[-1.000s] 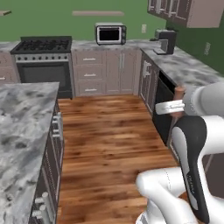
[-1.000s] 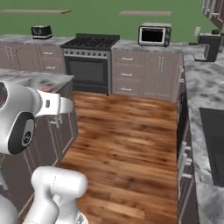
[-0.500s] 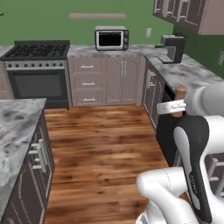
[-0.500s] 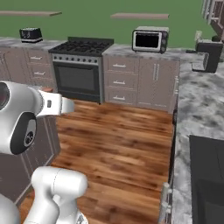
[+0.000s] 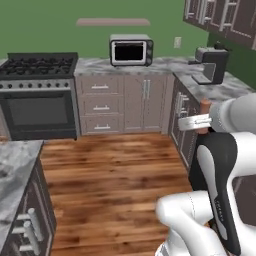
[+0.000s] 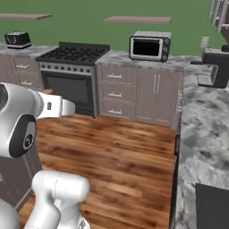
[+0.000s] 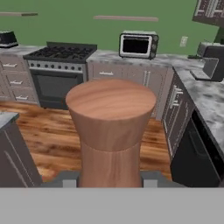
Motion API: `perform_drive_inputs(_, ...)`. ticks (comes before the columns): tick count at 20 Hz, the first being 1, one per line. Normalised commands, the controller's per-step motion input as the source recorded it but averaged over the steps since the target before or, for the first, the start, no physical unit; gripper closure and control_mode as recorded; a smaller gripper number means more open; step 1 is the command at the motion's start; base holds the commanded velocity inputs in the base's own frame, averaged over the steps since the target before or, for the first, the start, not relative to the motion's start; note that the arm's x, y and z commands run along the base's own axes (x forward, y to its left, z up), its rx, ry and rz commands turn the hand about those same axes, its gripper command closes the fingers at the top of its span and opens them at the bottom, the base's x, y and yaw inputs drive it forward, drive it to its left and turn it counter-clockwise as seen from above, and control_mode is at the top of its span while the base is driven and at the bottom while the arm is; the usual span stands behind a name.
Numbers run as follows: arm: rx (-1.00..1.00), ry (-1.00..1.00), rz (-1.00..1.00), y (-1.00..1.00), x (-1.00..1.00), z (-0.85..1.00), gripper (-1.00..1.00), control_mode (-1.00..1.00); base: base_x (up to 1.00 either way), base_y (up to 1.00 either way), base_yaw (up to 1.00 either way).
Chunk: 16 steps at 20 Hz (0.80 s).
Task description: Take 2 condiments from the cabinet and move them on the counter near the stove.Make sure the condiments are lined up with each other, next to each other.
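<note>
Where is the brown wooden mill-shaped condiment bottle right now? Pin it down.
The brown wooden mill-shaped condiment bottle stands upright in the hand, central in the hand view, carried above the wood floor, with the black gas stove ahead to the left.

The stove [image 5: 39,67] stands against the back wall, at the left of the left base view. To its right along that wall runs the tabletop [image 5: 97,64], and on it sits a microwave [image 5: 131,50], with a wall shelf [image 5: 113,22] above. A coffee machine [image 5: 211,65] stands further right, on the side run of tabletop that comes forward along the right. Wooden floor [image 5: 115,175] lies before the stove. In the right base view a toaster [image 6: 16,39] sits on the tabletop left of the stove. In the hand view the condiment [image 7: 111,131] stands upright between the fingers of the pincer [image 7: 111,178], in front of the stove and microwave
</note>
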Motion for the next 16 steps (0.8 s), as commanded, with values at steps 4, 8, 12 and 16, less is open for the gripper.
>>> perform_drive_inputs(4,0.00,0.00,0.00,0.00,0.00,0.00,1.00,1.00,1.00,0.00,0.00)
perform_drive_inputs(8,0.00,0.00,0.00,0.00,0.00,0.00,1.00,1.00,1.00,0.02,0.00)
perform_drive_inputs(12,0.00,0.00,0.00,0.00,0.00,0.00,1.00,1.00,1.00,0.21,0.05)
perform_drive_inputs(16,0.00,0.00,0.00,0.00,0.00,0.00,1.00,1.00,1.00,0.37,0.02)
